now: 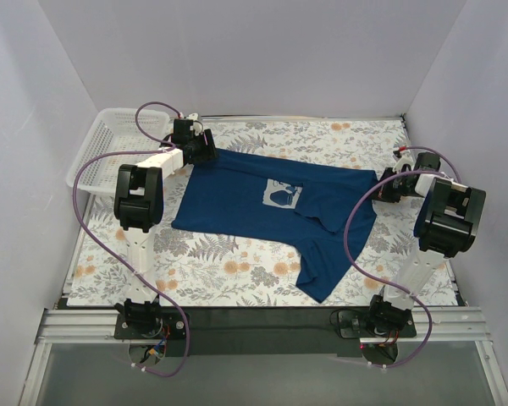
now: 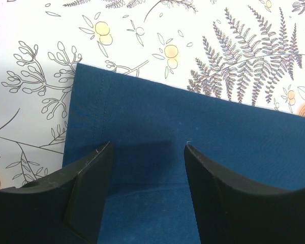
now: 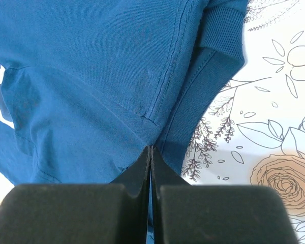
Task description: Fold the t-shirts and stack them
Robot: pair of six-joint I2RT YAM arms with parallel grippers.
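One dark navy t-shirt [image 1: 237, 199] lies spread across the floral table, with its pale chest graphic [image 1: 282, 194] facing up. One sleeve or side is folded down toward the front right. My left gripper [image 1: 205, 150] hangs open over the shirt's far left corner. In the left wrist view the gripper [image 2: 147, 147] has both fingers over the blue cloth [image 2: 203, 122] near its stitched hem edge. My right gripper [image 1: 383, 184] is at the shirt's right end. In the right wrist view it [image 3: 151, 148] is shut on the cloth [image 3: 91, 61] beside the ribbed band [image 3: 218, 46].
A white lattice basket [image 1: 110, 144] stands at the far left, just left of my left arm. The floral tablecloth [image 1: 237, 266] covers the table, with white walls on three sides. Purple cables loop from both arms over the table.
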